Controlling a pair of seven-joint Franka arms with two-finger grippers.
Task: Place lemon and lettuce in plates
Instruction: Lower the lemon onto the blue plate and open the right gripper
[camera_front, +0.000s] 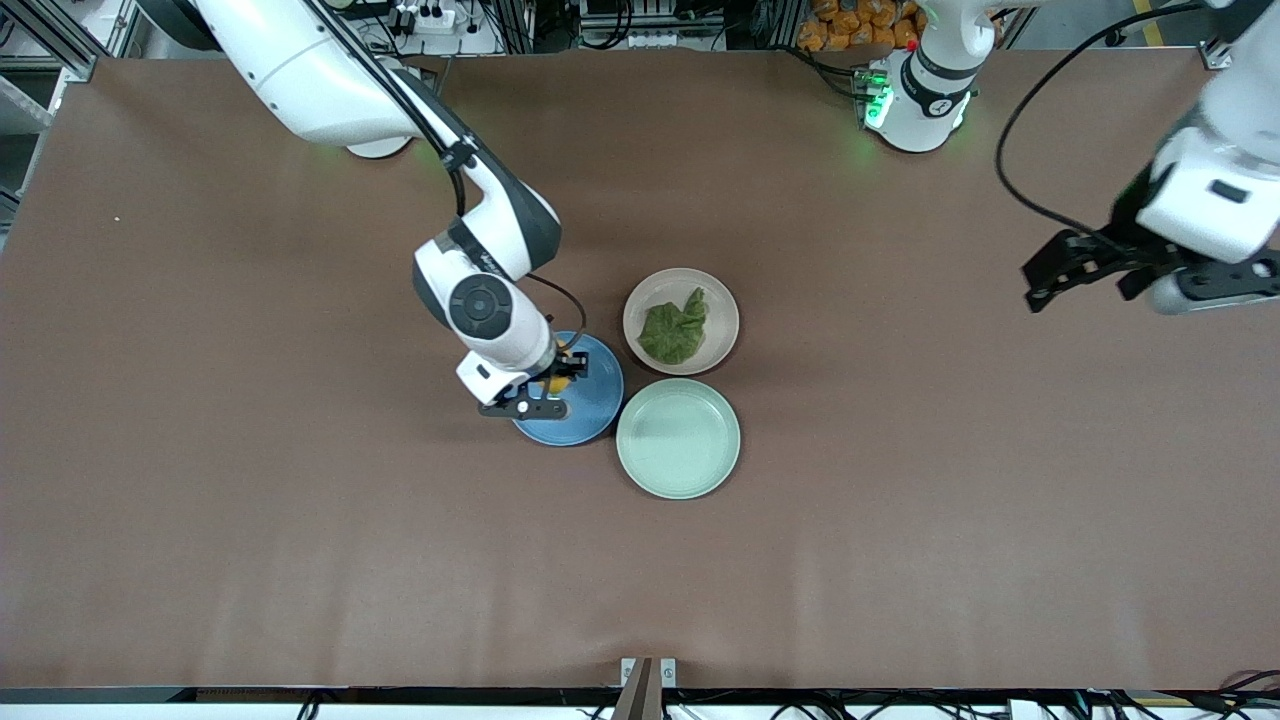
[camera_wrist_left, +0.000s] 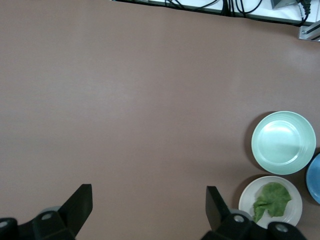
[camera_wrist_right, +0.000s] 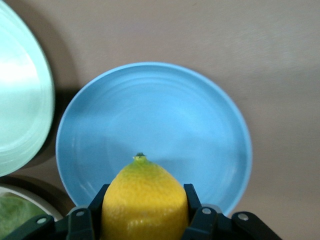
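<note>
My right gripper (camera_front: 558, 380) is shut on the yellow lemon (camera_wrist_right: 144, 200) and holds it just above the blue plate (camera_front: 592, 400), which also shows in the right wrist view (camera_wrist_right: 155, 120). The dark green lettuce (camera_front: 675, 327) lies in the beige-pink plate (camera_front: 722, 310), beside the blue plate toward the left arm's end. In the left wrist view the lettuce (camera_wrist_left: 271, 200) in its plate (camera_wrist_left: 295, 197) shows near the edge. My left gripper (camera_front: 1042, 282) is open and empty, raised over bare table at the left arm's end; it shows in its own view (camera_wrist_left: 148, 205).
An empty pale mint-green plate (camera_front: 678, 438) sits nearer the front camera than the beige-pink plate, touching the blue plate's edge. It also shows in the left wrist view (camera_wrist_left: 283, 142) and the right wrist view (camera_wrist_right: 20, 95). Brown table (camera_front: 250, 500) surrounds the plates.
</note>
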